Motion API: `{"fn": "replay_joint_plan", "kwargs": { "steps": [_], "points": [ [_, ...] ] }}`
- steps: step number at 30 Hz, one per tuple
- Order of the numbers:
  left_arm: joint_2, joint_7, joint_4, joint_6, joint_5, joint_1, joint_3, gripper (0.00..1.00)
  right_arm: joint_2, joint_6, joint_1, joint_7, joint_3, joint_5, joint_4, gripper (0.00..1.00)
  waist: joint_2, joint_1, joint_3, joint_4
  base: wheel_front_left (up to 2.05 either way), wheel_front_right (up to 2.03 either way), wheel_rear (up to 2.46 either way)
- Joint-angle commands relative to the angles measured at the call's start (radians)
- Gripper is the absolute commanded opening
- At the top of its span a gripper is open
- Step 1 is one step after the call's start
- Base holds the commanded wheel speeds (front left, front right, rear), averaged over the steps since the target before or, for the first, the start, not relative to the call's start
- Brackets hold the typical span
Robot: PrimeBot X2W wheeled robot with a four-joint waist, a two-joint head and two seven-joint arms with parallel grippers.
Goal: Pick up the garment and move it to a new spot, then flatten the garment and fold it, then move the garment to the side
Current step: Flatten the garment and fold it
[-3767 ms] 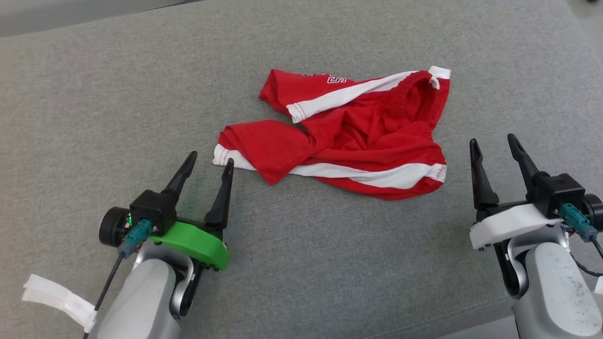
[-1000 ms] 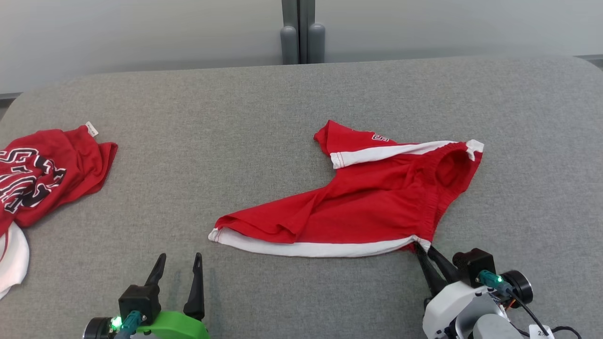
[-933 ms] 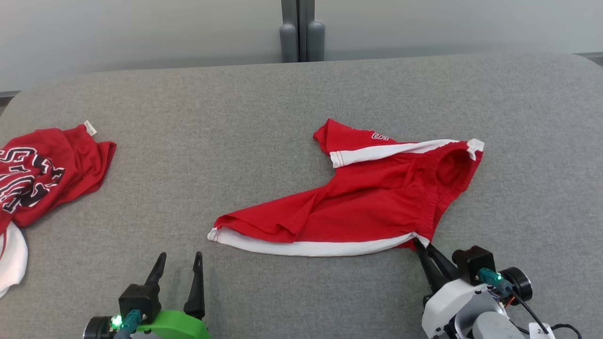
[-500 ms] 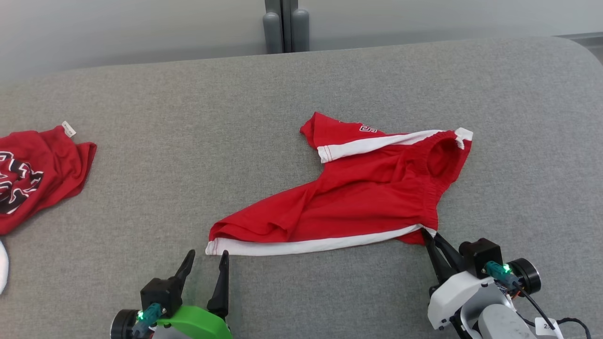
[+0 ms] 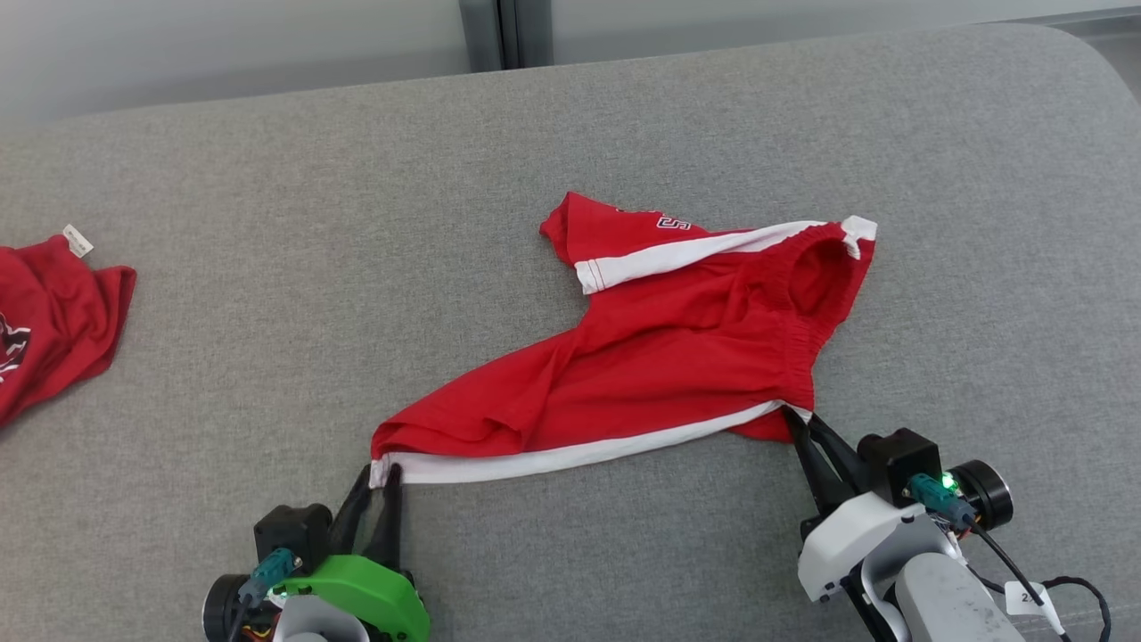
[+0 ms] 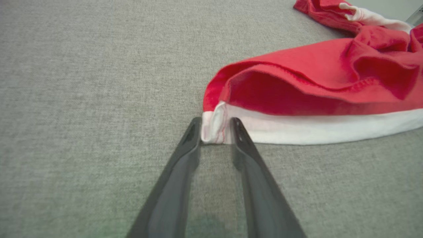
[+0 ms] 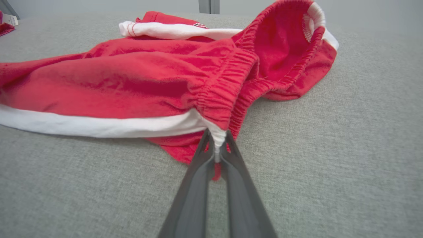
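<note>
The red shorts (image 5: 677,357) with white side stripes lie rumpled a little toward 3 o'clock from the middle of the grey cloth-covered tabletop (image 5: 267,223); the right hand (image 5: 800,421), at 5 o'clock, pinches the waistband corner at the white stripe's end; the left hand (image 5: 379,471), at 7 o'clock, has its fingers either side of the white hem corner, touching it; whether they grip it, I cannot tell; a second red garment (image 5: 53,321) lies at 9 o'clock.

1. The garment's (image 5: 677,357) white hem corner is flanked by the fingertips of the left gripper (image 5: 380,473).
2. Its waistband corner is pinched by the right gripper (image 5: 796,417).
3. A second red cloth (image 5: 53,325) is seen well left of the left gripper.
</note>
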Motion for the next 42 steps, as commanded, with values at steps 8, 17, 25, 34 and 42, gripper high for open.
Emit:
{"fn": "replay_joint_plan", "kwargs": {
  "steps": [8,17,25,34,42],
  "points": [
    [0.016,0.001,-0.078,-0.004,-0.025,0.005,0.006,0.00,-0.004,-0.001,-0.002,0.000,-0.021,0.022,-0.056,0.00,0.0000,0.0000,-0.039,0.009,0.00,0.00,0.00],
    [0.066,0.001,-0.299,-0.004,-0.043,-0.047,-0.006,0.00,-0.004,-0.001,-0.050,0.000,-0.074,0.022,-0.255,0.00,0.0000,0.0000,-0.148,0.025,0.00,0.00,0.00],
    [0.246,0.023,-0.409,-0.004,-0.112,-0.269,-0.100,0.00,-0.135,-0.001,-0.211,0.000,-0.053,0.053,-0.411,0.00,0.0000,0.0000,-0.209,0.021,0.00,0.00,0.00],
    [0.388,0.200,-0.467,-0.001,-0.163,-0.525,-0.092,0.00,-0.254,-0.002,-0.422,0.110,-0.016,0.062,-0.497,0.00,0.0000,0.0000,-0.113,0.015,0.00,0.00,0.00],
    [0.388,0.208,-0.363,0.001,-0.212,-0.729,-0.060,0.00,-0.222,-0.002,-0.688,0.123,0.040,-0.042,-0.342,0.00,0.0000,0.0000,0.098,0.017,0.00,0.00,0.00]
  ]
}}
